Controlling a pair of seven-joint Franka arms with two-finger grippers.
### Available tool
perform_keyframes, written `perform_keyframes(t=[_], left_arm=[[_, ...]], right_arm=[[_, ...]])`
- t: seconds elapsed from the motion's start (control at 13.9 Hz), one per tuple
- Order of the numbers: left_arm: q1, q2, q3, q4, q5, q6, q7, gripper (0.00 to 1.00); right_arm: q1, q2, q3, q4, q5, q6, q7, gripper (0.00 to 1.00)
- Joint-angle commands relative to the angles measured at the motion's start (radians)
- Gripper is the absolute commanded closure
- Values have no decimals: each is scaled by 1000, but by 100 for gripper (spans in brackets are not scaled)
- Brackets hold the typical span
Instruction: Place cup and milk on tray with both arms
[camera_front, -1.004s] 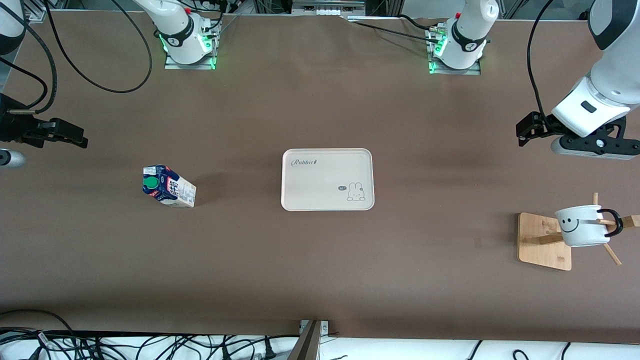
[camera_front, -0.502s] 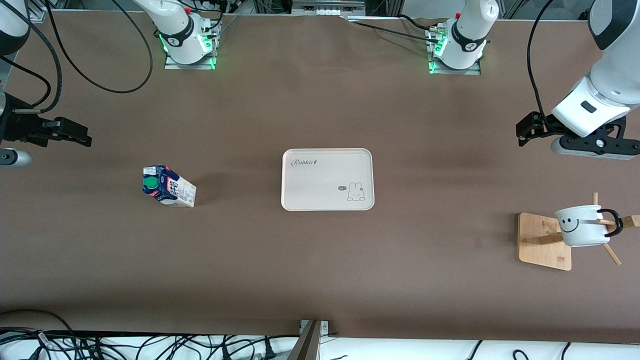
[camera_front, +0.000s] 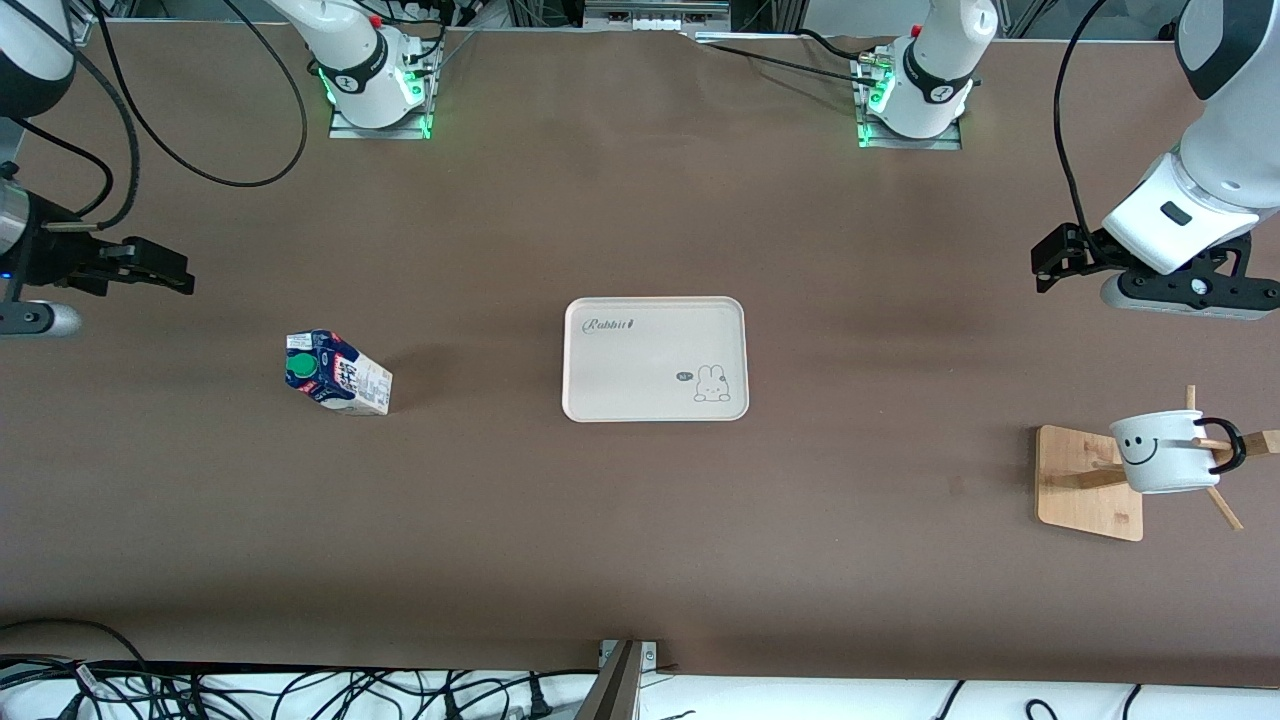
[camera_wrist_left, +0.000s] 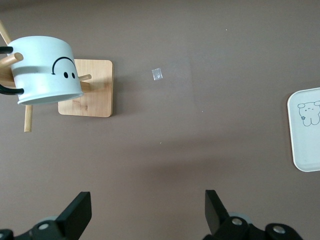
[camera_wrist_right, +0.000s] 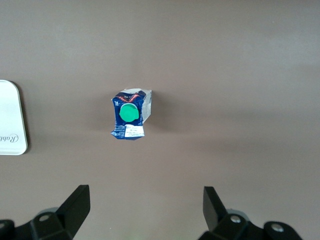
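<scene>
right gripper (camera_front: 170, 272) edged tableward; tray (camera_front: 655, 358) reads "rabbit"

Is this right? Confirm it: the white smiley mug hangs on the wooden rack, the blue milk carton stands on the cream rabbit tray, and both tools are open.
One thing is wrong. The blue milk carton stands on the brown table, apart from the cream rabbit tray, toward the right arm's end; the front view shows it. The rest holds.

Both arms: white shells, black joint bands, loose black cables. Bases lit green. Left hand (camera_front: 1046, 262) and right hand (camera_front: 172, 272): black, two wedge-shaped fingers
</scene>
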Motion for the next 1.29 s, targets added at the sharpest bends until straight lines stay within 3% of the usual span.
perform_keyframes(t=[0.0,0.29,0.5,0.86,1.08,1.22], left_arm=[[-7,-5,-1,8,-1,-18,-9,0],[0,11,2,11,-11,-20,-10,0],[8,128,18,123,-4,-39,-10,0],[48,220,18,227,1,-43,1,0],[87,228,18,226,-4,-17,-27,0],[120,210,16,188,-7,57,-143,0]], right_arm=[[19,19,1,-3,17,-1,2,0],[56,85,0,-3,14,21,2,0],[65,143,0,-3,11,57,-1,0],[65,237,0,-3,11,100,-10,0],[65,274,1,-6,18,122,-10,0],[65,291,1,-10,21,136,-10,0]])
